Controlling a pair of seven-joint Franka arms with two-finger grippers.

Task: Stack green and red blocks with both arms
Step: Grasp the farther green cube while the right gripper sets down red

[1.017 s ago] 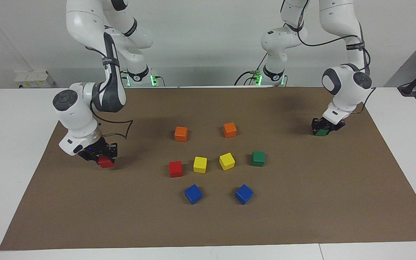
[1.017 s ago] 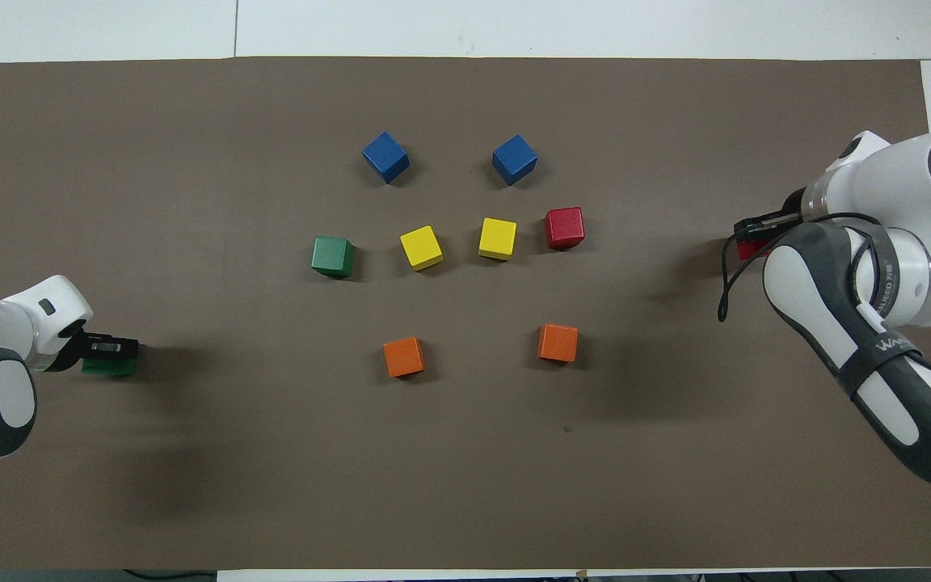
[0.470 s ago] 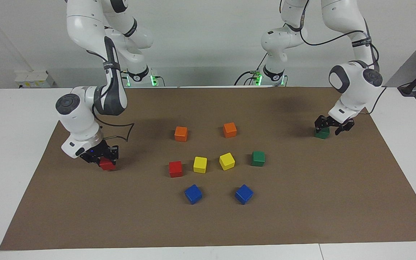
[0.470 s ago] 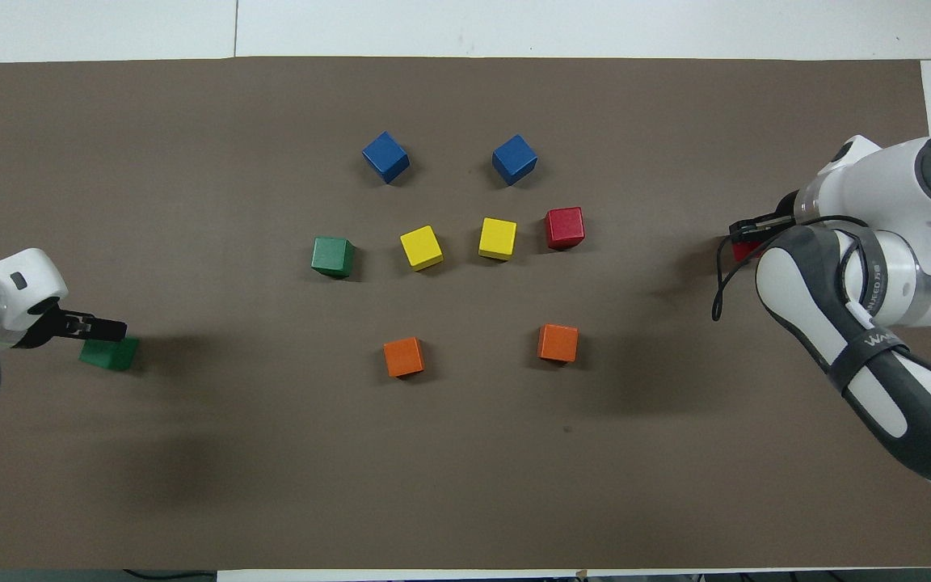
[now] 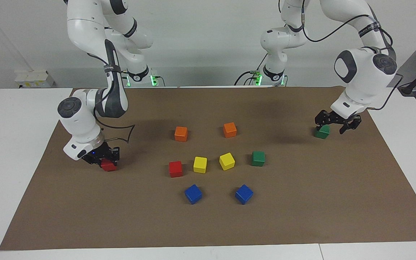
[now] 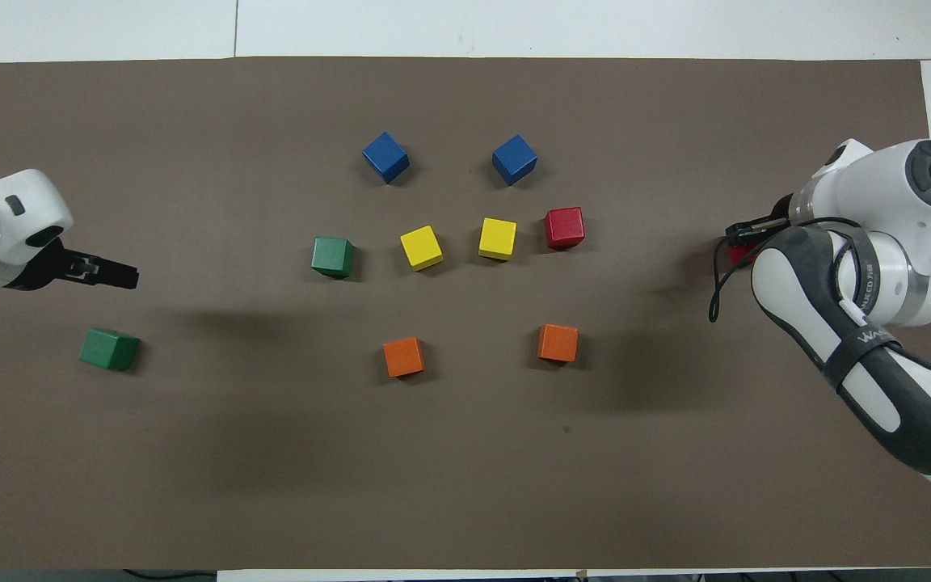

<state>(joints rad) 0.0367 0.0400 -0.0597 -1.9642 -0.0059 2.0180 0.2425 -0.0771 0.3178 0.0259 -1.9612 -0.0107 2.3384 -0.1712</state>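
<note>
We see a brown mat on a white table, with ten small cubes spread over it. The left gripper hangs in the air with its fingers spread and nothing between them, well above and off to the side of a green block that sits on the mat at the left arm's end of the table — in the overhead view this gripper and the block appear apart. The right gripper is down at the mat at the right arm's end, its fingers closed around a red block; from above only a sliver of that block shows under the arm. In the middle, a second red block, two yellow cubes and a second green block form a row. Two orange cubes lie nearer to the robots than this row, two blue cubes farther from them.
</note>
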